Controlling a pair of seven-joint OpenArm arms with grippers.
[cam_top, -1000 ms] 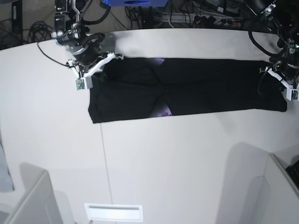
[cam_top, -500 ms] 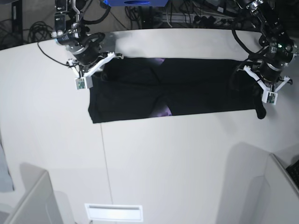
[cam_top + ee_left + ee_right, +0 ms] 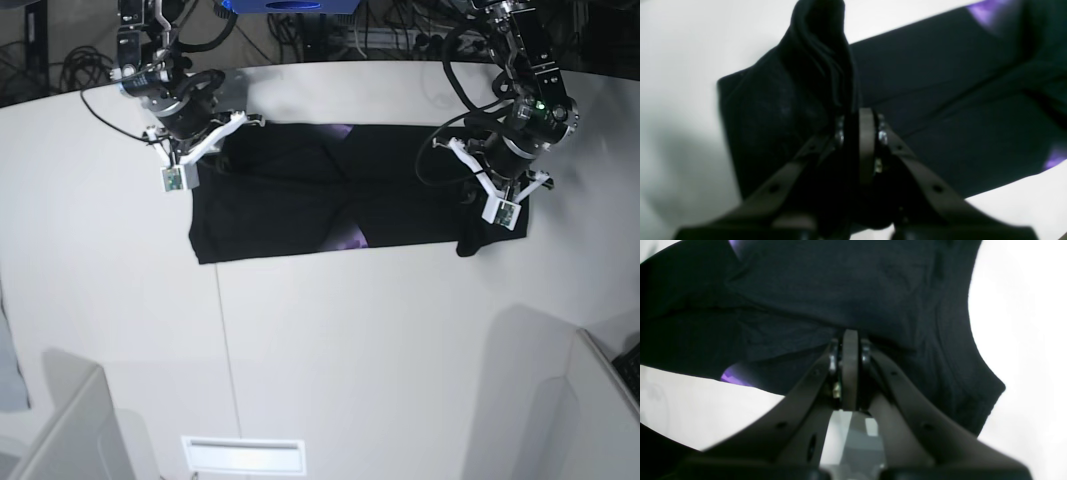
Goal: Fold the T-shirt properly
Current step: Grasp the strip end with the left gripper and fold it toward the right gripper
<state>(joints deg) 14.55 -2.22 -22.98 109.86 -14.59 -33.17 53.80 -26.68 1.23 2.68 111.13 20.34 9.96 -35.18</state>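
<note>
- Base view: the black T-shirt is seen spread as a long band across the far part of the white desk, close to the far edge, with a purple patch of print showing at its middle.
- The end of the band toward the desk's right edge is raised off the surface and bunched, pinched by the left gripper.
- Left wrist view: the left gripper is seen with its jaws together, clamped on a gathered fold of the T-shirt that rises above them.
- Right wrist view: the right gripper is seen with jaws pressed together on the cloth of the T-shirt, at the far corner toward the desk's left edge.
</note>
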